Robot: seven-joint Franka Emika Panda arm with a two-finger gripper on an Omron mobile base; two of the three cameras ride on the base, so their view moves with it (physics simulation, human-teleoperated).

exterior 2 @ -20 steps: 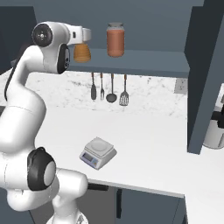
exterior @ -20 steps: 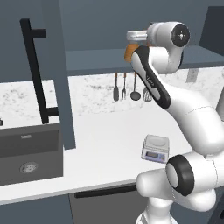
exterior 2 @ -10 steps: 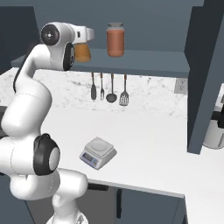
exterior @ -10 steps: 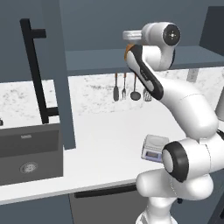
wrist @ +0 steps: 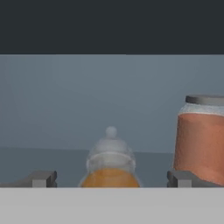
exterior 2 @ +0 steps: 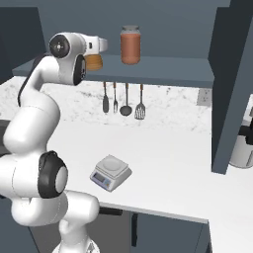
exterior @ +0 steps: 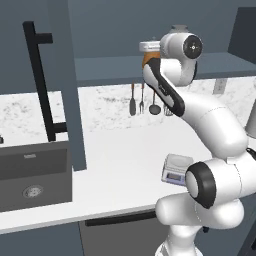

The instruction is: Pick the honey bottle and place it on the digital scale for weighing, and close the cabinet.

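The honey bottle [wrist: 110, 175], amber with a pale conical cap, stands on the inner shelf [exterior 2: 163, 66] of the cabinet. My gripper [wrist: 111, 179] is open at shelf height, one dark fingertip [wrist: 41, 178] on each side of the bottle, apart from it. From the base the bottle [exterior 2: 93, 62] [exterior: 146, 59] shows just under my white hand [exterior 2: 97, 45] [exterior: 149, 47]. The digital scale [exterior 2: 111, 172] [exterior: 177, 167] sits bare on the counter below. The cabinet door [exterior: 65, 85] with its black bar handle [exterior: 42, 85] stands open.
A taller reddish jar [wrist: 201, 140] [exterior 2: 130, 44] with a grey lid stands close beside the bottle. Utensils [exterior 2: 123, 99] hang on the wall under the shelf. A sink [exterior: 30, 180] lies at the left. The other open door [exterior 2: 232, 84] hangs over the counter's right side.
The arm's upper links have swung a little while the hand stayed at the shelf by the honey bottle. The bottle and jar have not moved.
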